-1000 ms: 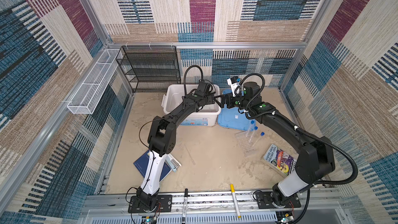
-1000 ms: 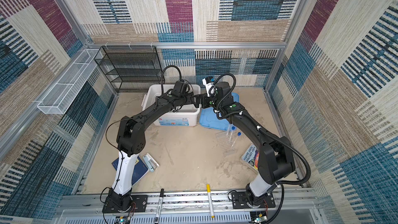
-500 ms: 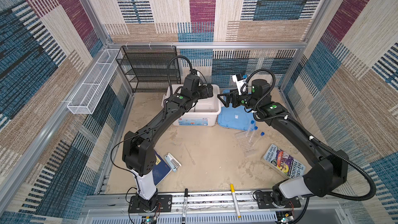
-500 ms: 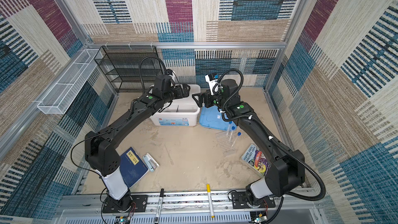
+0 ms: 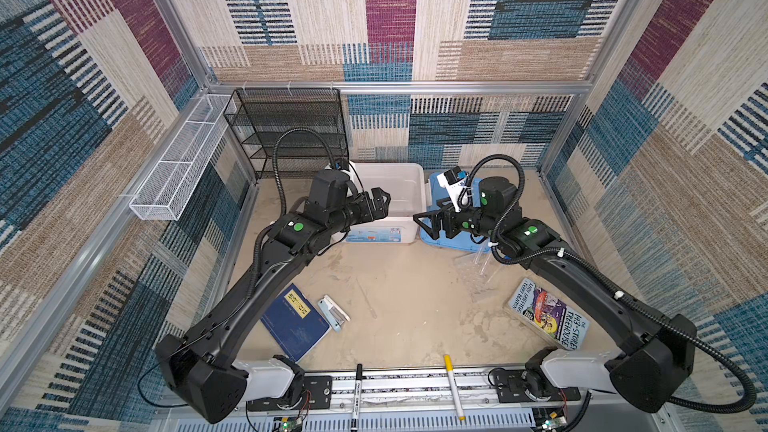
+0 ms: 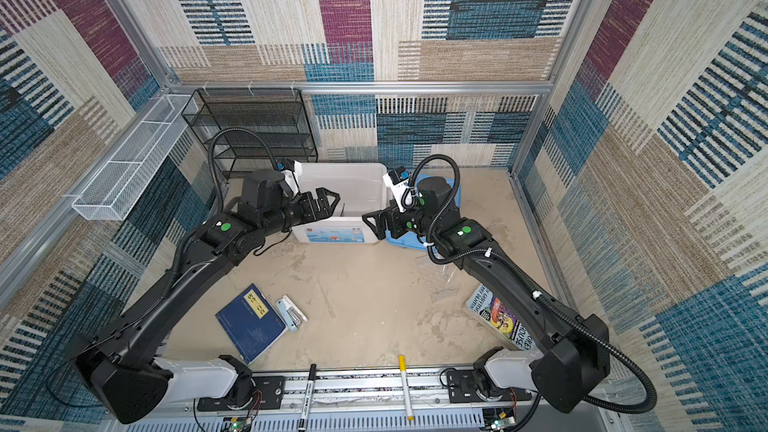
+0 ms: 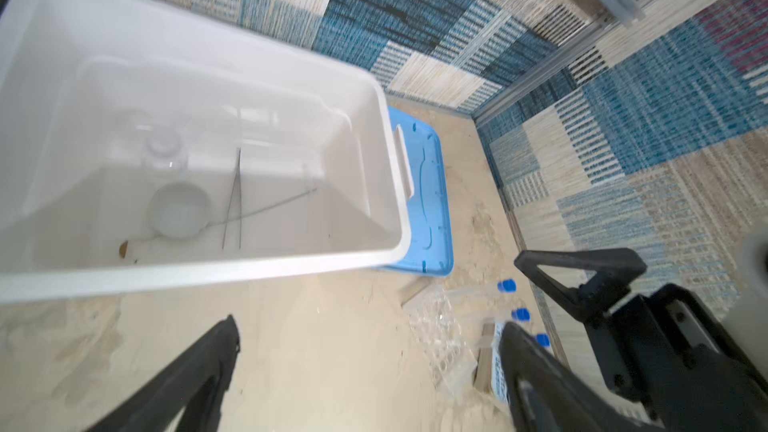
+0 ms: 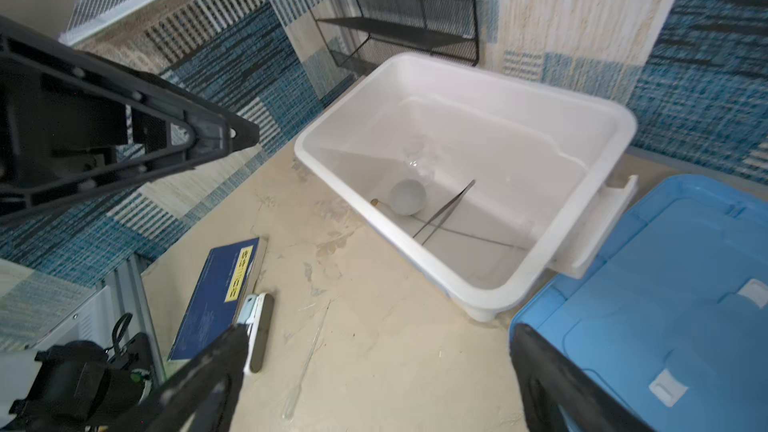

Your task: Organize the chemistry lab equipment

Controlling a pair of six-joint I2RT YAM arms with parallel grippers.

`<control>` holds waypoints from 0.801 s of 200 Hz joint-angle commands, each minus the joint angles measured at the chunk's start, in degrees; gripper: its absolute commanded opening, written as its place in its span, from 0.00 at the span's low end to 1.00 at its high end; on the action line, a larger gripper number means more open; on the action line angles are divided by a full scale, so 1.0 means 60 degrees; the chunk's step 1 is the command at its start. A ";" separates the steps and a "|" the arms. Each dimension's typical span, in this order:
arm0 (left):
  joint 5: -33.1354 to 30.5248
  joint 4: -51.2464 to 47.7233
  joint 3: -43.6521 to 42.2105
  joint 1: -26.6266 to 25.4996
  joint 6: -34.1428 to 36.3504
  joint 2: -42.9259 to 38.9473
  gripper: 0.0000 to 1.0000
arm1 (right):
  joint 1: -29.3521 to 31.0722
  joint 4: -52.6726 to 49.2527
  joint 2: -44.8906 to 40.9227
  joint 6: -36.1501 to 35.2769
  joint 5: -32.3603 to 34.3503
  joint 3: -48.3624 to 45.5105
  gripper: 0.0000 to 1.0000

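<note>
Both pincers stand apart and empty by the near rim of the white bin [image 5: 390, 165]: left pincer [image 5: 384, 203], right pincer [image 5: 424, 224]. Inside lie the small white dish [image 7: 178, 209], glass beaker [image 7: 164, 151], metal tweezers [image 7: 232, 201] and long thin spoon [image 7: 270, 209]. On the surface remain the clear plastic rack [image 7: 440, 326] with three blue-capped test tubes [image 7: 519, 314], and the glass rod [image 8: 309, 347]. The rack looks light, slick and brittle: pinch a side wall and keep it level. The rod may roll, so grip it gently mid-length.
</note>
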 commanded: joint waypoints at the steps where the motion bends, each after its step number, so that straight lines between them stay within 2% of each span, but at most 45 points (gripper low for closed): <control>1: 0.0489 -0.1253 -0.0641 0.0008 -0.0507 -0.0694 0.99 | 0.0591 0.0164 -0.0118 0.0329 0.0895 -0.0417 1.00; 38: 0.1032 -0.1451 -0.2698 -0.0010 -0.1682 -0.1829 0.99 | 0.1327 0.0852 -0.0360 0.1073 0.1272 -0.1486 0.99; 53: 0.1305 -0.1453 -0.3514 -0.0074 -0.2383 -0.1966 0.97 | 0.1490 0.1098 -0.0374 0.1319 0.1323 -0.1857 0.99; 72: 0.1139 -0.1391 -0.4439 -0.0454 -0.3294 -0.1966 0.95 | 0.1632 0.1282 -0.0286 0.1507 0.1465 -0.2175 1.00; 106: 0.0316 -0.1253 -0.5392 -0.1284 -0.4572 -0.1814 0.89 | 0.1824 0.1435 -0.0055 0.1633 0.1411 -0.2475 0.99; 160: 0.0294 -0.0286 -0.6448 -0.1850 -0.5850 -0.1311 0.82 | 0.2110 0.1887 0.0232 0.1824 0.1336 -0.2869 1.00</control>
